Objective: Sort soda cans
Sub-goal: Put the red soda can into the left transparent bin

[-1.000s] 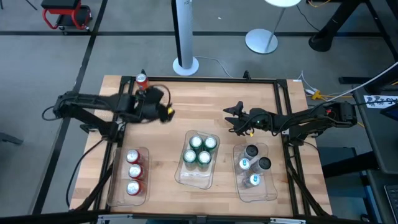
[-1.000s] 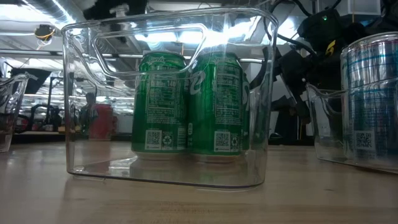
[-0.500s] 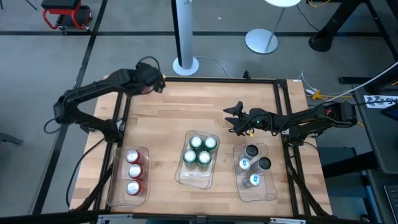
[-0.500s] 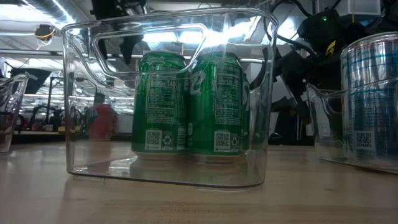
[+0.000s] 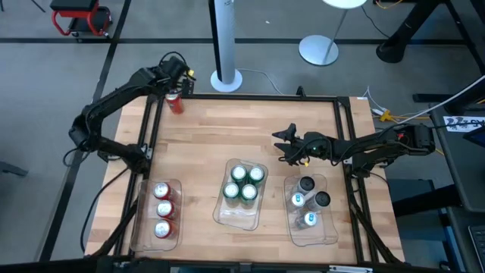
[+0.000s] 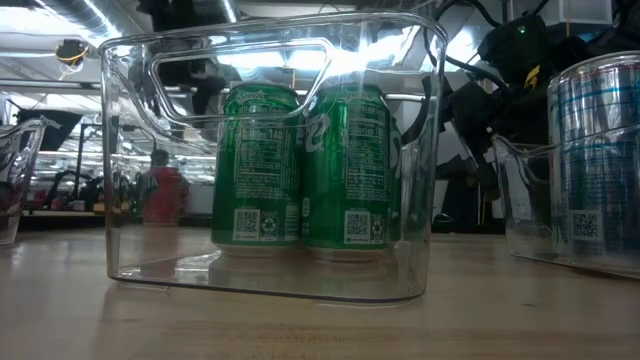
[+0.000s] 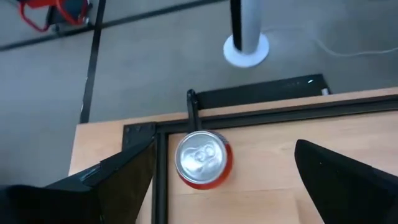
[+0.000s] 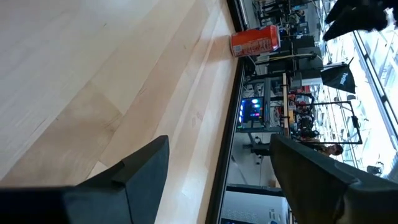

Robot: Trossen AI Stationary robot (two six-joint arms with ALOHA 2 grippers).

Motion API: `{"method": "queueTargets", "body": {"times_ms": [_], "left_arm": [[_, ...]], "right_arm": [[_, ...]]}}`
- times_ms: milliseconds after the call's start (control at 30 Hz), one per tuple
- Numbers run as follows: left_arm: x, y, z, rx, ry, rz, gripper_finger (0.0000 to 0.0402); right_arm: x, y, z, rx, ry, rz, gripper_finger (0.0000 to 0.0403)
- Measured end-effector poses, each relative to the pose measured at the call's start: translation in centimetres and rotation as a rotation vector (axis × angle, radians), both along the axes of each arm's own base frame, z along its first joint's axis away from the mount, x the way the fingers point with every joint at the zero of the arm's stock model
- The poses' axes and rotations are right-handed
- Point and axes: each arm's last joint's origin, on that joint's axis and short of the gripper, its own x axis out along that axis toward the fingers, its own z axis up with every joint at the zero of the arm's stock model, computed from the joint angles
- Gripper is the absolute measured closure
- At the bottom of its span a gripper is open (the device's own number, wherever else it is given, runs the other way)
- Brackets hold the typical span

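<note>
One red soda can (image 5: 175, 102) stands upright on its base at the table's far left corner, beside the black frame. My left gripper (image 5: 172, 85) hovers above it, open and slanting down. In the left wrist view the silver top of the can (image 7: 203, 160) lies between the spread fingers, nearer one of them, with nothing touching it. My right gripper (image 5: 285, 142) waits open over the table's right middle, and its wrist view shows the red can (image 8: 255, 40) far off. Three red cans (image 5: 164, 208), several green cans (image 5: 244, 184) and several silver-grey cans (image 5: 309, 201) stand in clear trays.
Three clear trays stand in a row along the near side: left tray (image 5: 176, 241), middle tray (image 6: 130, 150), right tray (image 5: 330, 233). A black frame rail (image 7: 249, 115) runs along the table's far edge. Bare wood (image 5: 235, 125) lies between the arms.
My left gripper has swung from over the table's left middle toward the far left corner and turned somewhat, ending slanted down above the red can. The can has stayed in place. My right arm has kept still.
</note>
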Motion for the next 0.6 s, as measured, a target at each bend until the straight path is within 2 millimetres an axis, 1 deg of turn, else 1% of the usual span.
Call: {"method": "queueTargets", "body": {"times_ms": [167, 333, 600], "left_arm": [[-0.4, 2.2, -1.7, -0.069, 0.05, 0.032, 0.0031], [-0.9, 3.8, -3.2, -0.196, 0.003, 0.034, 0.0031], [-1.5, 5.7, -5.2, -0.269, 0.048, 0.078, 0.0031]], "right_arm": [[0.0, 0.0, -0.1, 0.001, 0.006, 0.0, 0.0125], [0.0, 0.0, -0.1, 0.001, 0.007, 0.0, 0.0125], [0.0, 0.0, -0.1, 0.003, 0.012, 0.0, 0.0125]]}}
